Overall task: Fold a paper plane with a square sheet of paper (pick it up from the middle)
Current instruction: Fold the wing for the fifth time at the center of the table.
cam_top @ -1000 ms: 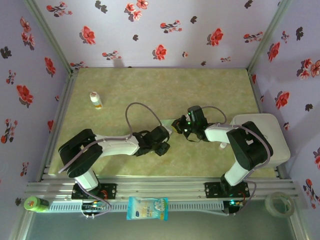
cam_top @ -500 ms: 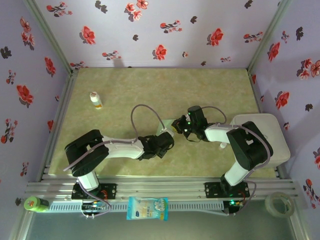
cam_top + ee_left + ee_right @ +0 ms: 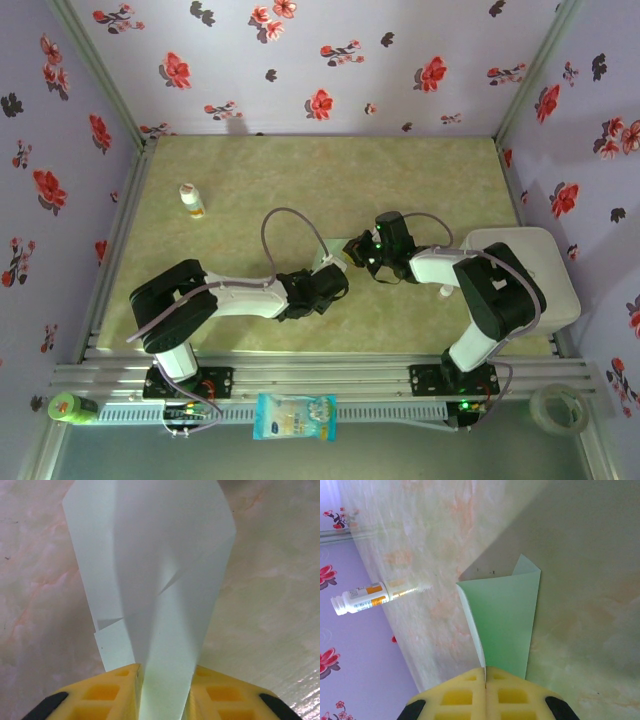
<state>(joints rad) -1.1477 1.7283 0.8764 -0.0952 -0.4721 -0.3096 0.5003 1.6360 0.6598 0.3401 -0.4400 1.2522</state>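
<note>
paper (image 3: 150, 580): top cut off | lower end hidden, seemingly inside left claw (image 3: 164, 682)

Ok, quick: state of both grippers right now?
Left gripper: jaws part open around the folded paper; grip cannot be told.
Right gripper: closed, pinching the folded paper.

— What stands around the table?
— Three walls: the back wall (image 3: 330, 60) and the two side walls (image 3: 50, 150). All are covered in lilac paper with red flowers and some dark ones.
— And the table top (image 3: 330, 170)?
— It is pale beige-green, marbled like stone and a little glossy. Grey metal posts (image 3: 100, 70) stand in the back corners. A metal rail (image 3: 330, 378) runs along the near edge. The light is soft and even.
</note>
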